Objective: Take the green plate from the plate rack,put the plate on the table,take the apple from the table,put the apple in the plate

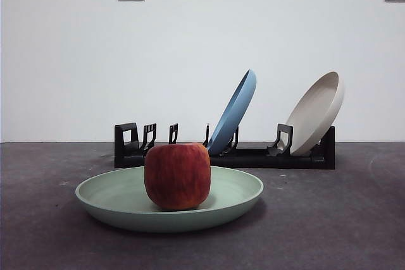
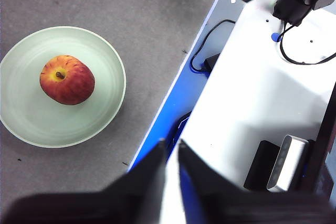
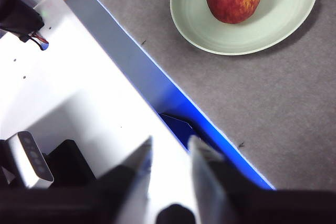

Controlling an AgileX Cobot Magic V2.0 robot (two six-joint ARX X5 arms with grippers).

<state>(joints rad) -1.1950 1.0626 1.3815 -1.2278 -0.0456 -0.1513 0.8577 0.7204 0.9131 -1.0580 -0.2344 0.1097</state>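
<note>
Red with yellowish streaks, the apple (image 1: 177, 176) sits upright inside the green plate (image 1: 101, 197), which lies flat on the table (image 1: 342, 219) in front of the plate rack (image 1: 253, 156); the final step appears complete. Left gripper (image 2: 169, 150) and right gripper (image 3: 169, 148) hang off the table's edge, jaws slightly parted and empty. No further move appears necessary beyond parking both arms.

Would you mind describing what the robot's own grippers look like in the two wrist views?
The left gripper has two black, matte jaws that taper to narrow pointed tips. The right gripper has the same pair of black tapering jaws, blurred by closeness. No cables, labels or markings show on either.
</note>
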